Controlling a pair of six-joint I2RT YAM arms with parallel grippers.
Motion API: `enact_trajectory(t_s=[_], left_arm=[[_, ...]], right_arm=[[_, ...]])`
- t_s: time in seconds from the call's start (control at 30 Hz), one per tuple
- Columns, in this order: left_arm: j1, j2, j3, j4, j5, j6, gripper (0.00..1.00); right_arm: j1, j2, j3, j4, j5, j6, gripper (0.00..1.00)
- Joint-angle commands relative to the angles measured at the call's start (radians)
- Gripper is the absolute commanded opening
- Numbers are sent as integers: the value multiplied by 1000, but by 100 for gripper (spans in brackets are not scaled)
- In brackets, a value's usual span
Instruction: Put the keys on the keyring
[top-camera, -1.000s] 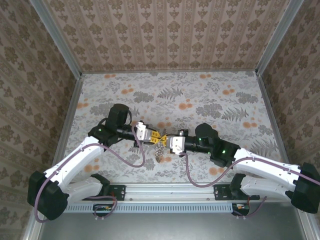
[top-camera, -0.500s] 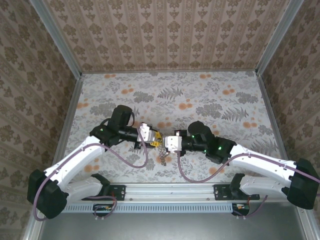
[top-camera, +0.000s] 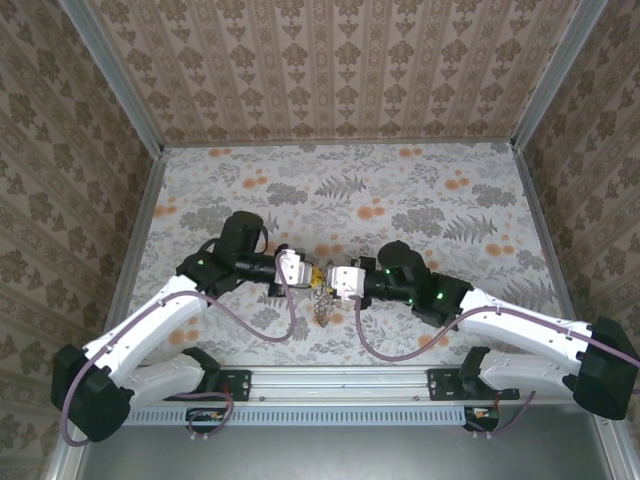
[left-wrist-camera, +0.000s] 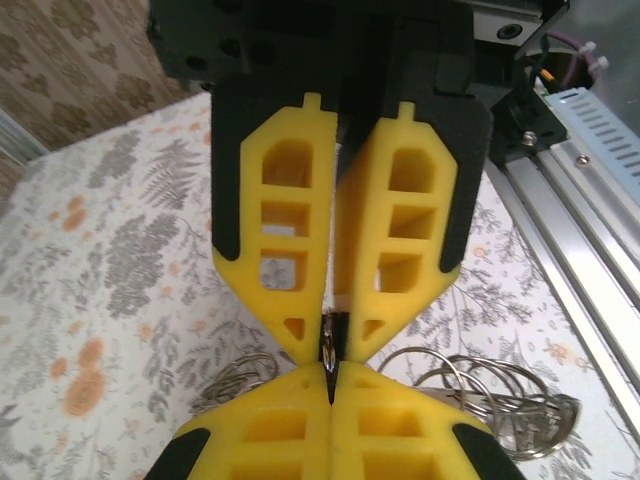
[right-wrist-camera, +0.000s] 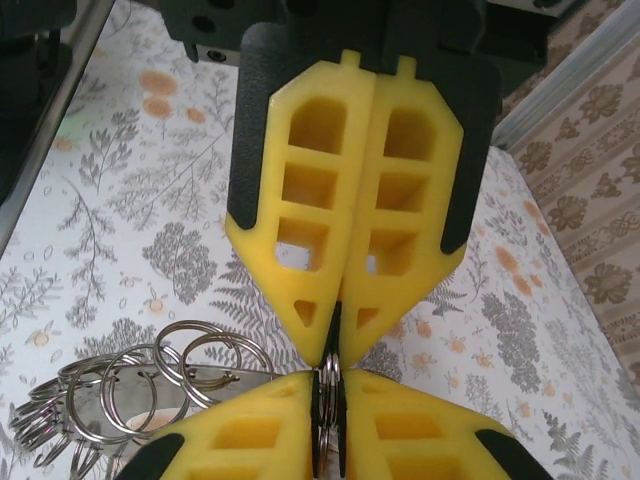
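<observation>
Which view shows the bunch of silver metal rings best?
Right wrist: the bunch of silver metal rings lies in the open, individual loops distinct. Left wrist shows fewer loops, partly hidden; top external, just a tiny cluster.

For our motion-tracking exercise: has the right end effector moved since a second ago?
Yes. Judged against the base rail, the right end effector has shifted left and slightly farther from it.

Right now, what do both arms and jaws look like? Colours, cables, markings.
Left arm and right arm: white lower links, black joints and wrist housings. Small green lights glow on the housings. A mauve cable loops loosely off each arm. Jaws are yellow, tapered to a point, with rectangular cut-outs, on black backing plates. No lettering visible.
</observation>
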Motion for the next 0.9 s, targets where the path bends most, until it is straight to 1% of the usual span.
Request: enact_trajectory(t_s=[0.0, 0.23, 0.37, 0.6, 0.73, 0.83, 0.87], left_arm=[[6, -26, -23, 80, 66, -52, 0], [31, -30, -61, 222, 166, -150, 0], [35, -31, -76, 286, 189, -201, 0], [35, -25, -118, 433, 180, -309, 0], [35, -14, -126, 479, 172, -354, 0], [35, -10, -137, 528, 150, -401, 0], [36, -9, -139, 538, 139, -413, 0]], right_arm=[[-25, -46, -47, 93, -31, 54, 20], [-45, -79, -77, 92, -41, 72, 21], [-47, -80, -84, 104, -43, 77, 21], [-48, -52, -92, 162, -73, 100, 17], [-49, -44, -94, 187, -88, 101, 12], [-49, -39, -89, 156, -83, 75, 12], [-49, -40, -92, 143, -76, 59, 13]])
